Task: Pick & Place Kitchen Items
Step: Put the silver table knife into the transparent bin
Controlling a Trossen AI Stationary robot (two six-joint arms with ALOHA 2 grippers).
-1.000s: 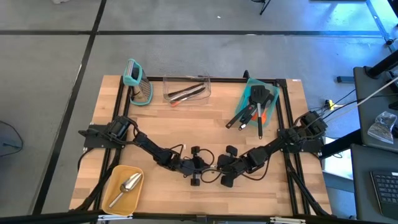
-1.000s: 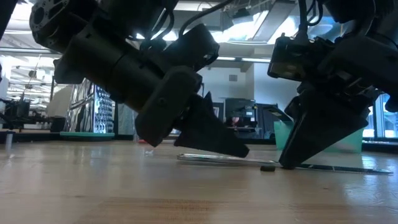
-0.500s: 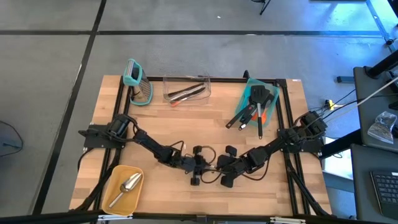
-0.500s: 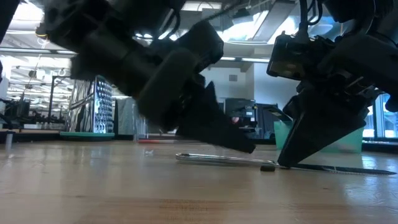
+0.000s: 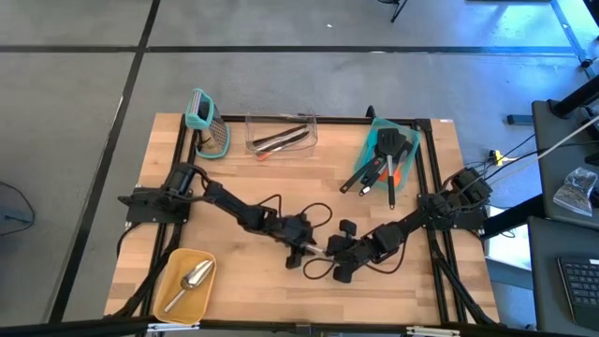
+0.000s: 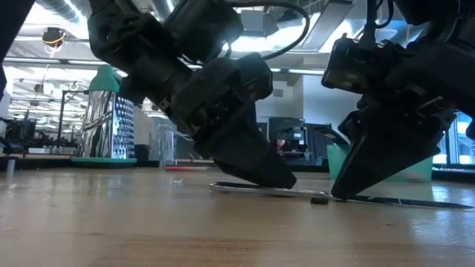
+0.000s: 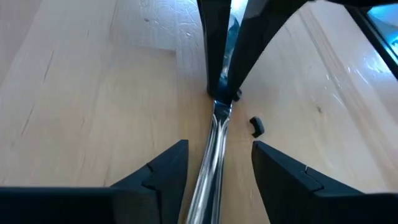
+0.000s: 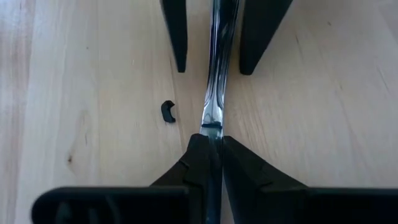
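While right hand [image 8: 210, 146] pinches metal utensil [image 8: 219, 74] (end hidden).

Wooden table [image 5: 243, 183] bears grater [image 5: 208, 126], trays (perhaps plastic), utensil [image 7: 211, 158].

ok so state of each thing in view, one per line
left tool: open, fingers either side of the metal utensil
right tool: shut on the metal utensil
metal utensil: lying flat on the table
scoop: lying in the yellow tray
grater: upright
teal bin: holding black utensils
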